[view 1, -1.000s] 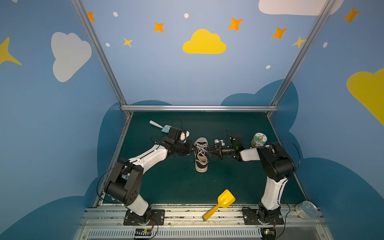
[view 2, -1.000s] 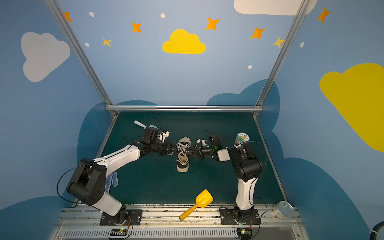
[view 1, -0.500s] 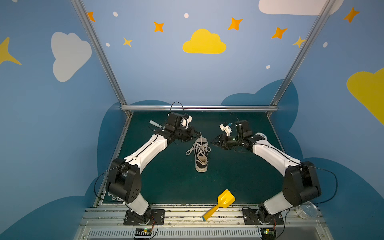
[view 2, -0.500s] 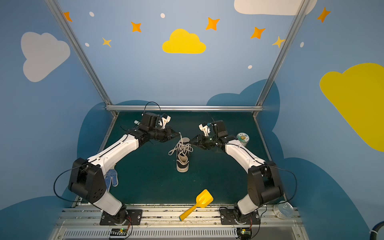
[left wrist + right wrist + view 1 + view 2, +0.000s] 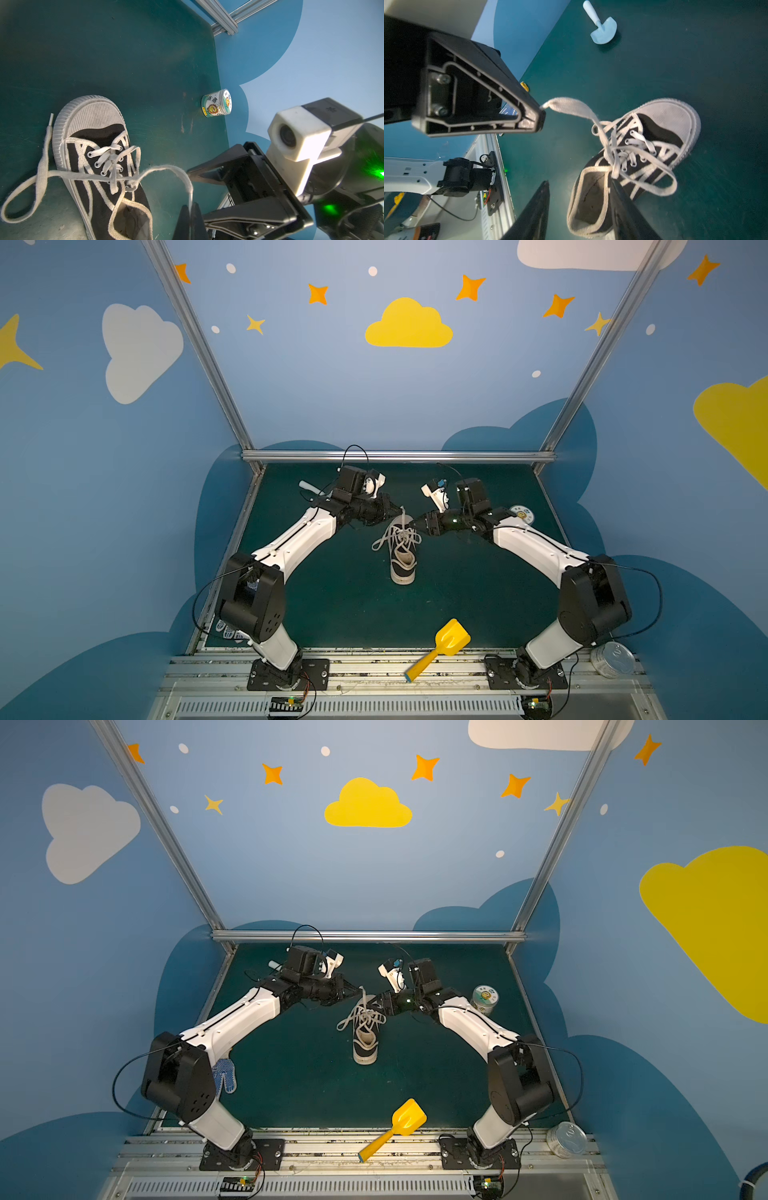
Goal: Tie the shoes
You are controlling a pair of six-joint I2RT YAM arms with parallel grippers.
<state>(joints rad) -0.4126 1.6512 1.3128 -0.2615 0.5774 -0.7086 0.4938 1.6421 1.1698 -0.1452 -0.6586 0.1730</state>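
Right gripper point(image 5: 417, 524) nearer sneaker point(image 5: 402, 564), jaws apart; left gripper point(image 5: 397, 512) tight on lace point(image 5: 166, 168)

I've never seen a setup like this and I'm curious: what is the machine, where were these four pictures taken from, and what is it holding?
These are two robot arms bolted at the front of a dark green table, each ending in a two-fingered gripper. Two pictures look down from one overhead camera pair. The other two come from small cameras on each arm's wrist.

In the middle rests a black sneaker. The left gripper is pinched shut on one cream lace, holding it up above the shoe. The right gripper is open and empty, close by the sneaker.

Also lying around are a yellow toy shovel, a light blue spade, a labelled jar and a dotted glove.
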